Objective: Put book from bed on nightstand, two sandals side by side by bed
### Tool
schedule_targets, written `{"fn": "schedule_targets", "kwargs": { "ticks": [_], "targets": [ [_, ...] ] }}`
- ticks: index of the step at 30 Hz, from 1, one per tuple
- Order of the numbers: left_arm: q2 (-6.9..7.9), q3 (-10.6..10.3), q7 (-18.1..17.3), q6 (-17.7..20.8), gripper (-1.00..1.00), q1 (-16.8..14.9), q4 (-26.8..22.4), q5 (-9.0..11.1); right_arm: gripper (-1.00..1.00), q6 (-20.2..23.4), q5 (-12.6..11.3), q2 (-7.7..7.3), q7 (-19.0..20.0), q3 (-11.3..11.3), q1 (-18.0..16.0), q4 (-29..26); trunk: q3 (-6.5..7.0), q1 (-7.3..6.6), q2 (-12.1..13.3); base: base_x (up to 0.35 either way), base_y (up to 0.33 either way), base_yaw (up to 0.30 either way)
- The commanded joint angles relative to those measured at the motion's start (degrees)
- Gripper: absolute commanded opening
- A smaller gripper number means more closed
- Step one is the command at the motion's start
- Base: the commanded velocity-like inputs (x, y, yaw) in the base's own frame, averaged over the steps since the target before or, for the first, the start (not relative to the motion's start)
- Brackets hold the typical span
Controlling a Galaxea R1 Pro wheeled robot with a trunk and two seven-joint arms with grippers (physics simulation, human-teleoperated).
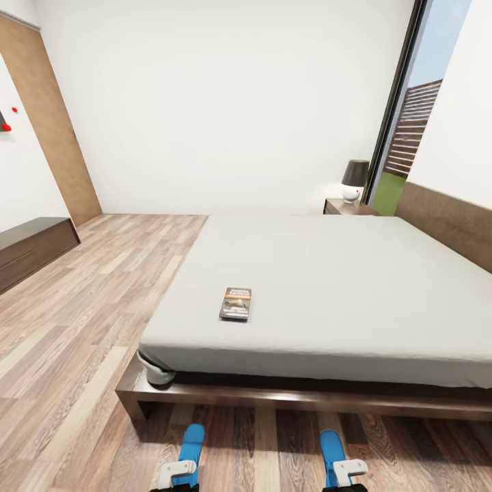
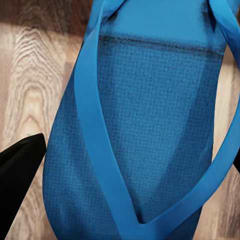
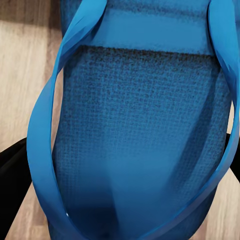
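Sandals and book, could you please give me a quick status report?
Left gripper holding left sandal, right gripper holding right sandal. Book on bed. Nightstand beyond bed.

The book (image 1: 236,303) lies on the bed (image 1: 355,287); two sandals (image 1: 192,441) held above the floor (image 1: 75,355) before it

A home bedroom: a wide low bed (image 1: 328,287) with a grey mattress stands on a wood-plank floor (image 1: 75,328), with a nightstand (image 1: 347,207) carrying a lamp (image 1: 354,181) beside it, plain white walls and a tall window (image 1: 417,116).
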Motion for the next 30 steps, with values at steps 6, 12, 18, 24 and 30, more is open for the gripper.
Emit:
{"fn": "schedule_targets", "kwargs": {
  "ticks": [6,12,18,24,30],
  "targets": [
    [0.04,-0.53,0.44,-0.07,-1.00,-0.03,0.06,0.48,-1.00,0.37,0.34,0.16,-0.32,0.91,-0.01,-0.79,-1.13,1.32,-2.44,0.000,0.000,0.000],
    [0.04,-0.53,0.44,-0.09,-1.00,-0.03,0.07,0.48,-1.00,0.37,0.43,0.19,-0.29,1.13,-0.01,-1.87,-2.21,2.63,-4.85,0.000,0.000,0.000],
    [0.04,-0.53,0.44,-0.09,-1.00,-0.03,0.07,0.48,-1.00,0.43,0.45,0.10,-0.31,1.10,-0.03,-2.41,-3.28,3.95,-7.25,0.000,0.000,0.000],
    [0.03,-0.60,0.44,-0.09,-1.00,-0.03,0.08,0.34,-1.00,0.46,0.41,0.08,-0.33,1.11,-0.09,-2.45,-4.36,5.27,-9.66,0.000,0.000,0.000],
    [-0.04,-0.60,0.47,-0.09,-1.00,-0.05,0.08,0.31,-1.00,0.44,0.43,0.15,-0.33,1.35,-0.10,-2.42,-5.44,6.59,-12.07,0.000,0.000,0.000]
  ]
}}
